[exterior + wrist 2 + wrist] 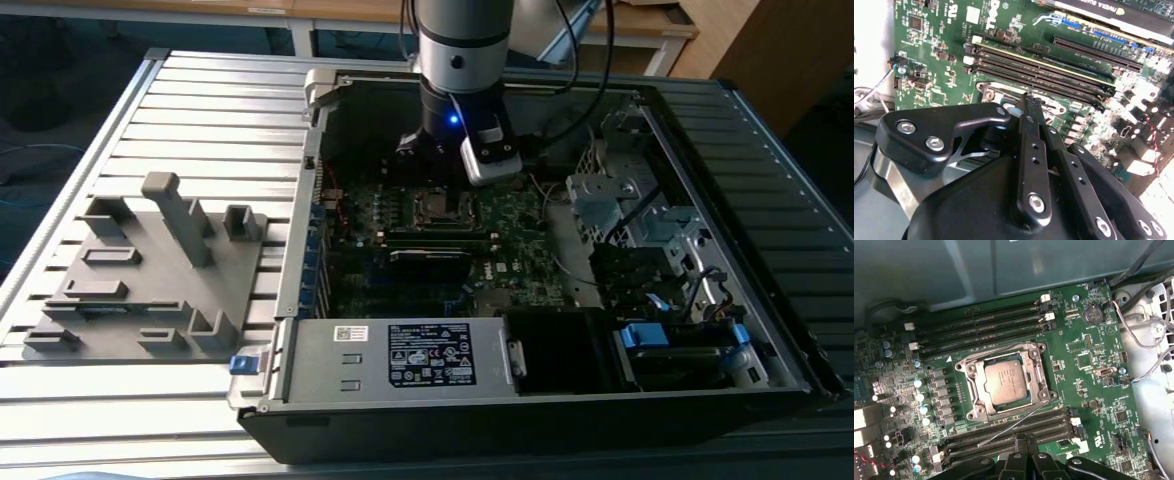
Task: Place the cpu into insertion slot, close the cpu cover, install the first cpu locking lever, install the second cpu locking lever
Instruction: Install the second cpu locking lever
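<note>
Black fingers of the gripper (1027, 102) are sitting pressed together, tips meeting with nothing between them, as both wrist views are showing; in the first wrist view the gripper (1025, 438) is hanging over the memory slots (1014, 432) just beside the socket. In the exterior view the arm (461, 70) is reaching down into the open computer case (534, 400) over the far part of the green motherboard (1094, 390).

Beyond the fingertips, the cpu (1006, 382) is lying flat in the insertion slot (1007, 380), its silvery top facing up, near the middle of the board. The cpu cover (1040, 374) is lying down around the chip, framing it. One thin locking lever (1014, 422) is standing loose, slanting out from the socket's corner across the memory slots.

A grey fixture plate (147, 270) is resting on the ribbed table (200, 110), beside the case on the exterior view's left.
</note>
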Available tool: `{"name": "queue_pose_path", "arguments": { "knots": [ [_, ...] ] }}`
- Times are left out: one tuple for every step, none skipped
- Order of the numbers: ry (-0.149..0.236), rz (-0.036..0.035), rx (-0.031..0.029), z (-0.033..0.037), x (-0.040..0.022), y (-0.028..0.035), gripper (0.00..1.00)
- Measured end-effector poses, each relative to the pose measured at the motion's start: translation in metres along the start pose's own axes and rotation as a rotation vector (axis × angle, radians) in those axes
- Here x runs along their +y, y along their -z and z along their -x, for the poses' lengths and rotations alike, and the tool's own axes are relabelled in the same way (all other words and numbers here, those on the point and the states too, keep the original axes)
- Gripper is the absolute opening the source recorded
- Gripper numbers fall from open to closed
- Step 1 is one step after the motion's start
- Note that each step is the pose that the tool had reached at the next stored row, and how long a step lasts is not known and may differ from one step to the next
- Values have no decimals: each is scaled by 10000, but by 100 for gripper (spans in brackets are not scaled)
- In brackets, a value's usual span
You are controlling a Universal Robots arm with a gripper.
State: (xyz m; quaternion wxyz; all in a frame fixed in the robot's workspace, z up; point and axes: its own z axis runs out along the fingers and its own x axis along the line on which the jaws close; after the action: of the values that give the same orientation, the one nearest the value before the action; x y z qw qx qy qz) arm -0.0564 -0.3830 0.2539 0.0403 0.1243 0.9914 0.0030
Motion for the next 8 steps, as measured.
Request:
{"name": "queue_pose_path", "arguments": {
  "knots": [
    [0, -1, 0, 0, 0, 0, 11],
    [0, -2, 0, 0, -1, 1, 11],
    [1, -5, 11, 1, -2, 0, 11],
    [3, -21, 82, 1, -2, -4, 11],
    [3, -48, 188, 0, -2, -7, 11],
    [3, -73, 283, 0, -2, -9, 11],
    [3, -89, 340, 0, -2, -9, 11],
    [2, -95, 356, 0, -2, -8, 11]
  ]
}}
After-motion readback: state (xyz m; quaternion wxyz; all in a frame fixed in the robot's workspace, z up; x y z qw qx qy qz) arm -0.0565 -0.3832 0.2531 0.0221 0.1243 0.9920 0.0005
